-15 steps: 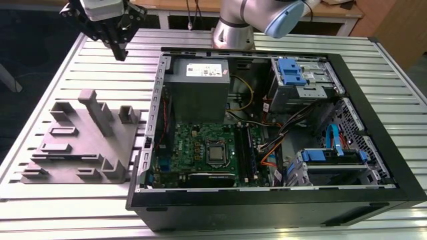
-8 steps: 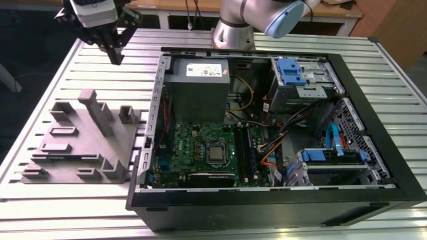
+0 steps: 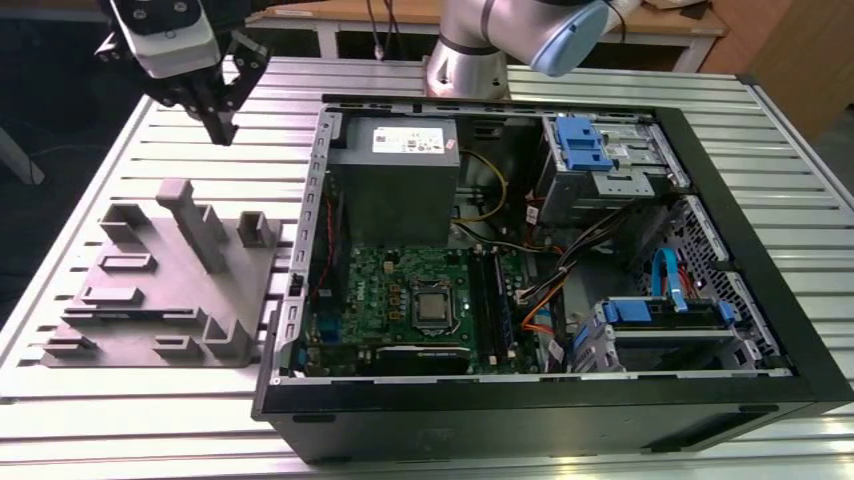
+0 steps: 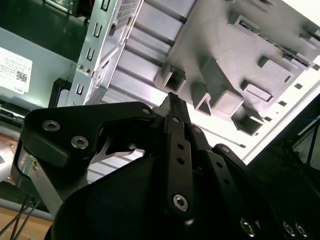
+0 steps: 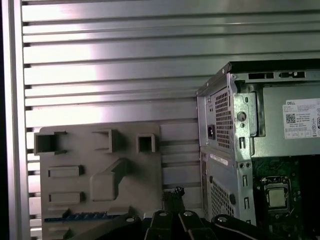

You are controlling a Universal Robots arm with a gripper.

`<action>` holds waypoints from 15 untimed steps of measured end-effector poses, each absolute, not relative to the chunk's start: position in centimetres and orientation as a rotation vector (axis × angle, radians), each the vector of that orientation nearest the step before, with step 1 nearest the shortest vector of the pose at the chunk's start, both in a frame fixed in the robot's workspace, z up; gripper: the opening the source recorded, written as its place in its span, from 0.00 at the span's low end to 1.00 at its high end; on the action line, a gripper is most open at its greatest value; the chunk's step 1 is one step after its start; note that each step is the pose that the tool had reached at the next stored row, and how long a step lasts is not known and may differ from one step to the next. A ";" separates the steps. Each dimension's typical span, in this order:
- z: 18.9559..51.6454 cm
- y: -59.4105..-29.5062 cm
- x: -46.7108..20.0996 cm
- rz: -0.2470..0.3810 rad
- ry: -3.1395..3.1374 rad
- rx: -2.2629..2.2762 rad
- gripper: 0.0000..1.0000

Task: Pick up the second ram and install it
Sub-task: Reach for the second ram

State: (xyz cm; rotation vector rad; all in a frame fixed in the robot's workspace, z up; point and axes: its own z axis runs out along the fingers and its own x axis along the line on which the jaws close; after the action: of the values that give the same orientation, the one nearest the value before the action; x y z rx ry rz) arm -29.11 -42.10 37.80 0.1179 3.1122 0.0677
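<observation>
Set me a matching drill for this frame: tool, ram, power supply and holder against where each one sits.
Things:
1 tool
2 ram
3 power supply
4 holder

Places:
A inside the case
B lying in a slot of the holder
C on the table, beside the case
D in the air outside the case, shut and empty

Pairs: 1-D, 2-B, 3-A, 4-C
</observation>
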 end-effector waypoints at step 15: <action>36.7 -44.5 -30.8 0.068 3.112 0.118 0.07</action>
State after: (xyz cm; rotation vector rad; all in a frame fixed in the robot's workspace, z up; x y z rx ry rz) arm -30.81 -44.51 36.70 0.1180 3.1122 0.0678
